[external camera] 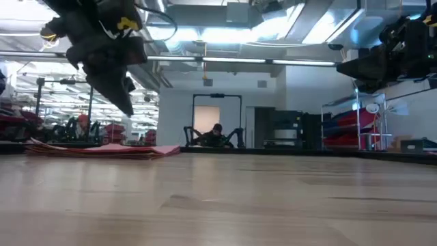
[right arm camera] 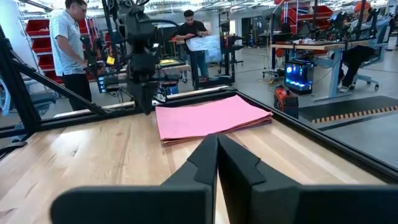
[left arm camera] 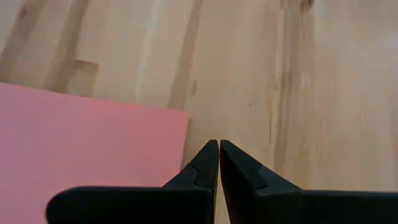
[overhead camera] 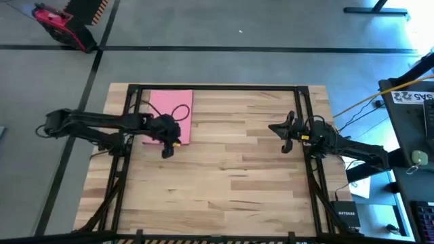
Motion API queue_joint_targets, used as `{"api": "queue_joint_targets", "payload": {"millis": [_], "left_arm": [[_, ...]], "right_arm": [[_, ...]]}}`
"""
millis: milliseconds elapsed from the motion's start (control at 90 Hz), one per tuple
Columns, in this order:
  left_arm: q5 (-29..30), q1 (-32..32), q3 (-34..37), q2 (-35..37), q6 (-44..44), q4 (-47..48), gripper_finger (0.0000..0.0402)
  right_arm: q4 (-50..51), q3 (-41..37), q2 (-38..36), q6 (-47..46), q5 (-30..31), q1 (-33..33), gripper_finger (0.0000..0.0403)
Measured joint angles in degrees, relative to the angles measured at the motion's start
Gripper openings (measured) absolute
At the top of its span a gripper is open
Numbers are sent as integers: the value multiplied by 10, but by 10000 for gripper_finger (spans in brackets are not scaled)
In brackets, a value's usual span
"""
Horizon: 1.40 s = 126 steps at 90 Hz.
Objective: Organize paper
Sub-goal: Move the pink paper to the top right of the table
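— How far along are you with the paper?

— On the tabletop (overhead camera: pixel 230 169) I see one stack of paper (overhead camera: pixel 171 112), pink sheet on top, lying flat at the far left. No loose sheets show anywhere, so I judge the organizing nearly done.

— And your tools?

— My left tool (overhead camera: pixel 167 150) hovers just off the stack's near right corner, fingers together, holding nothing. My right tool (overhead camera: pixel 285 144) waits well apart at the right, fingers together too.
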<state>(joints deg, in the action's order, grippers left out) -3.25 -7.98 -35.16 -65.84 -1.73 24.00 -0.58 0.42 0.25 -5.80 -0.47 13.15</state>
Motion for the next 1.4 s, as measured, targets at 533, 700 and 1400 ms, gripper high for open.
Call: {"api": "queue_joint_targets", "payload": {"millis": [533, 700, 1400], "left_arm": [[57, 1, 0, -102, -5, -26, 109], [71, 1, 0, -121, 18, -25, 113], [103, 1, 0, -135, 36, -35, 55]], "right_arm": [[0, 0, 0, 0, 0, 0, 0], [0, 0, 0, 0, 0, 0, 0], [0, 0, 0, 0, 0, 0, 0]]}}
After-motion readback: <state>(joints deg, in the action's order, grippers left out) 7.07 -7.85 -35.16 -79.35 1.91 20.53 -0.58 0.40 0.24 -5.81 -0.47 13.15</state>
